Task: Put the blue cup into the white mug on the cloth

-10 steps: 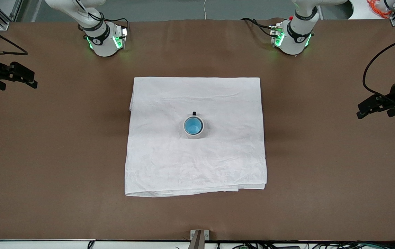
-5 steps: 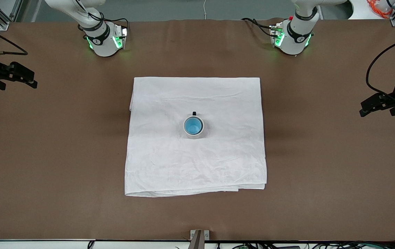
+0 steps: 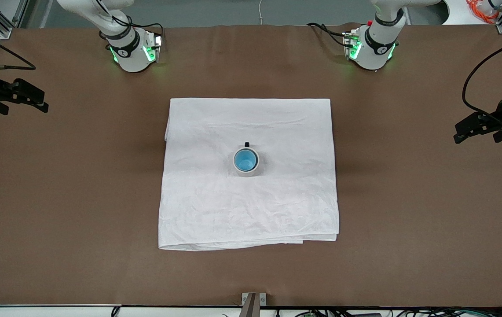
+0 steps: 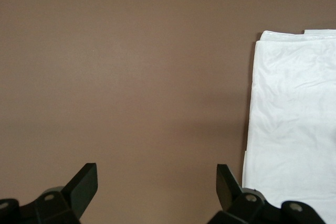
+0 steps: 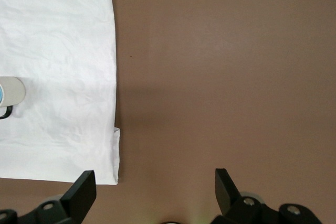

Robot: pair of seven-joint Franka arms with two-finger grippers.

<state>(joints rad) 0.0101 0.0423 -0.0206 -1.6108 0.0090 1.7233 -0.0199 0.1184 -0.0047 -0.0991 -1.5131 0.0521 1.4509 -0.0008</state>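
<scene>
Both grippers hang released, their fingers spread wide with nothing between them. The left gripper is over bare table at the left arm's end, well apart from the cloth; in the left wrist view its two dark fingertips frame brown tabletop, and one edge of the cloth shows beside them. The right gripper is over bare table at the right arm's end, likewise well clear of the cloth; in the right wrist view its fingertips stand wide apart above the brown surface, with a corner of the cloth and a sliver of the mug in sight farther off. The cup sits upright inside the mug, its bright blue inside ringed by the mug's cream-white rim. The mug stands upright near the middle of the cloth, its small dark handle pointing toward the arms' bases. The cloth lies flat and slightly wrinkled on the table, roughly midway between the two ends, with a folded layer peeking out along the edge nearest the front camera. Each arm's base shows green lights at the table's edge.
</scene>
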